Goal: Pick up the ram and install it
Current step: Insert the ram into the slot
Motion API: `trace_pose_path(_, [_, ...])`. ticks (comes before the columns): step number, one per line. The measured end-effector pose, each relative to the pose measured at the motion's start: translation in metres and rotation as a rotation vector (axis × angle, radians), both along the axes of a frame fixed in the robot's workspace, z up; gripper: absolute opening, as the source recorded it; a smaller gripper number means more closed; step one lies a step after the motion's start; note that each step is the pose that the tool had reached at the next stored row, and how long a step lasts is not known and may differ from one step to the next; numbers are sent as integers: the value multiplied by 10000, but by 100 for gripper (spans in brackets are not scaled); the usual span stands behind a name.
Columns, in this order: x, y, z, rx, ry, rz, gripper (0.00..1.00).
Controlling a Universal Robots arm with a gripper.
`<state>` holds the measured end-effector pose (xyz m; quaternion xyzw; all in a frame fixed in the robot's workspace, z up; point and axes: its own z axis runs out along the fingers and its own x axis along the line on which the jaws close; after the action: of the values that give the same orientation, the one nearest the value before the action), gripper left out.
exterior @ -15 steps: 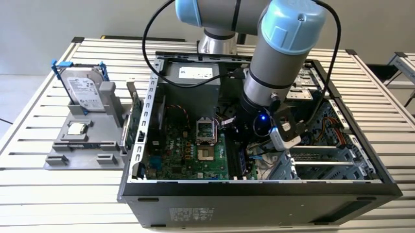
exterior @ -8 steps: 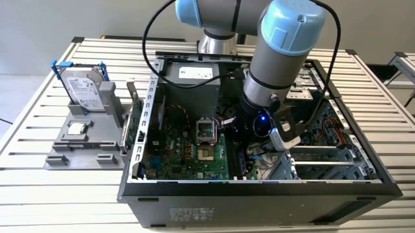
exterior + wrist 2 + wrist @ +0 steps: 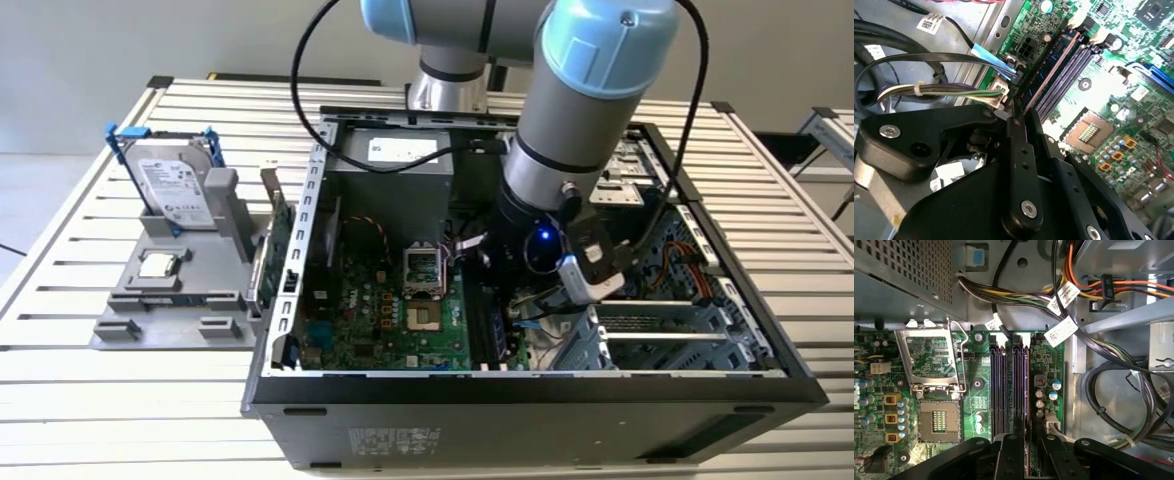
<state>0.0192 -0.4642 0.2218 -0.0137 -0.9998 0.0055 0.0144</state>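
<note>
Four memory slots (image 3: pixel 1010 385) are running side by side on the motherboard (image 3: pixel 974 385), and the ram (image 3: pixel 1046 80) is standing, let go, edge-on in the outermost of them, the one nearest the cable bundle (image 3: pixel 1114 385). My gripper (image 3: pixel 1026 447) is open around the stick at its two flat faces, the fingers (image 3: pixel 1019 165) still near the upper edge while the contact edge is pointing down into the slot; in the first wrist view the board is showing as a thin line rising toward twelve o'clock from between my fingers. In the exterior view my gripper (image 3: pixel 534 290) is working deep inside the open computer case (image 3: pixel 534 385), at roughly three o'clock from the processor socket (image 3: pixel 420 270), with the hard drive (image 3: pixel 174 185) and the processor chip (image 3: pixel 158 265) sitting on the grey tray (image 3: pixel 120 325) out at nine o'clock. Whether the ram is already fully seated or only standing loose in the slot I cannot quite tell, since my own fingers are covering its near end. I judge the stick light, stiff and thin, yet brittle: it is tolerating pressure straight down its edge, not twisting, so gripping the bare faces near the middle, clear of the contacts, is suiting it best.
</note>
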Motion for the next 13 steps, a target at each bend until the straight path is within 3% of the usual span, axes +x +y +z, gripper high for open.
trace_pose_path(6, [0, 0, 149, 1, 0, -1, 100])
trace_pose_path(11, [0, 0, 177, 2, -1, -1, 100])
trace_pose_path(12, [0, 0, 178, 1, 0, -1, 0])
trace_pose_path(13, [0, 0, 178, 1, 0, 0, 0])
